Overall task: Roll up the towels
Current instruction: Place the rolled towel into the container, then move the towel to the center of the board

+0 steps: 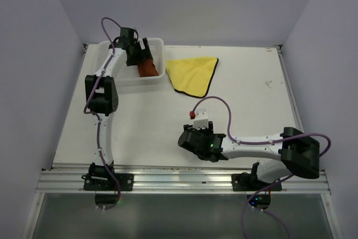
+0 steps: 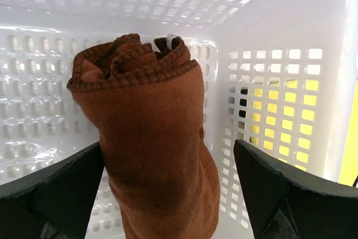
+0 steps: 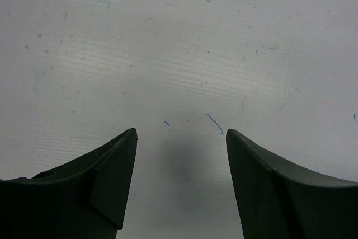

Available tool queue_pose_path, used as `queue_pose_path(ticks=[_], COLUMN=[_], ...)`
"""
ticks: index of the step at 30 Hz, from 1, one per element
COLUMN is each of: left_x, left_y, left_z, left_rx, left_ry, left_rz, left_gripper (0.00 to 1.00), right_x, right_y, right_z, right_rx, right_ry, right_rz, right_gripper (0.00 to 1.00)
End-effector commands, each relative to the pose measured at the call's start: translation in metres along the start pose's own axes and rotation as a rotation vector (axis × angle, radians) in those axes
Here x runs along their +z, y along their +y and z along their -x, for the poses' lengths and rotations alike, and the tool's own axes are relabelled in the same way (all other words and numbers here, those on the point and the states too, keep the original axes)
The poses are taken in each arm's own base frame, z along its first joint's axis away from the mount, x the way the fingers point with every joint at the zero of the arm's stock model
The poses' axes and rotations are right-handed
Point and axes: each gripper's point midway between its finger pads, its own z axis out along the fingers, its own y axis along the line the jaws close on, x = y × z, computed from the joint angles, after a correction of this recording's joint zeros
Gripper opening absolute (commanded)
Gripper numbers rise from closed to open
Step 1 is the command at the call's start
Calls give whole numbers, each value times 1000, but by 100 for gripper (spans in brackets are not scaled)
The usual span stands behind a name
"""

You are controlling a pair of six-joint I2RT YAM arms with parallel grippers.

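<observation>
Because the rolled rust-brown cloth towel (image 1: 147, 69) seems stowed in the white plastic mesh basket (image 1: 126, 80) upper left, the left gripper (image 2: 168, 144) gapes around it, the right gripper (image 3: 180, 132) idling open.

My left claw (image 1: 142, 54) hangs at the white basket (image 1: 159, 43), just above the rust-brown towel (image 1: 147, 70) inside — the yellow towel (image 1: 194, 73) lies spread beside the basket, my right claw (image 1: 200, 118) low over the table (image 1: 251, 99).
</observation>
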Motion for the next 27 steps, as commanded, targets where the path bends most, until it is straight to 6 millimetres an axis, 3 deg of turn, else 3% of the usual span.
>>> queue_pose_path(ticks=[1, 9, 14, 16, 18, 19, 21, 22, 23, 24, 25, 26, 27], left_x=[-53, -69, -101, -128, -149, -175, -192, -221, -232, -224, -253, -241, -245], left_y=[-13, 4, -6, -16, -21, -30, -28, -36, -42, -32, -37, -32, -31], left_z=[50, 42, 52, 65, 69, 77, 72, 75, 76, 54, 53, 31, 23], left_rx=[49, 97, 123, 141, 159, 169, 172, 175, 181, 176, 177, 182, 183], left_ry=[-136, -116, -160, -202, -222, -269, -281, -332, -369, -331, -388, -365, -369], left_rz=[13, 100, 78, 65, 51, 35, 42, 22, -2, 11, -9, -18, -25], left_gripper=[100, 100, 100, 100, 100, 99, 99, 100, 99, 99, 100, 100, 100], right_x=[-4, -11, -9, -6, 8, 13, 33, 42, 55, 62, 67, 85, 92], right_y=[4, 6, -4, -11, -26, -23, -38, -38, -47, -50, -50, -61, -64], right_z=[19, 54, 92, 105, 123, 125, 140, 149, 151, 153, 170, 157, 158], right_rx=[19, 36, 100, 111, 157, 167, 206, 213, 230, 234, 262, 267, 290], right_ry=[-38, -95, -140, -149, -155, -131, -121, -111, -70, -47, -52, 24, 50], right_rz=[3, 12, 7, 10, -5, 27, 18, 13, 9, 5, 11, -30, -31], right_gripper=[68, 69, 65, 61, 55, 53, 50, 49, 49, 49, 49, 49, 49])
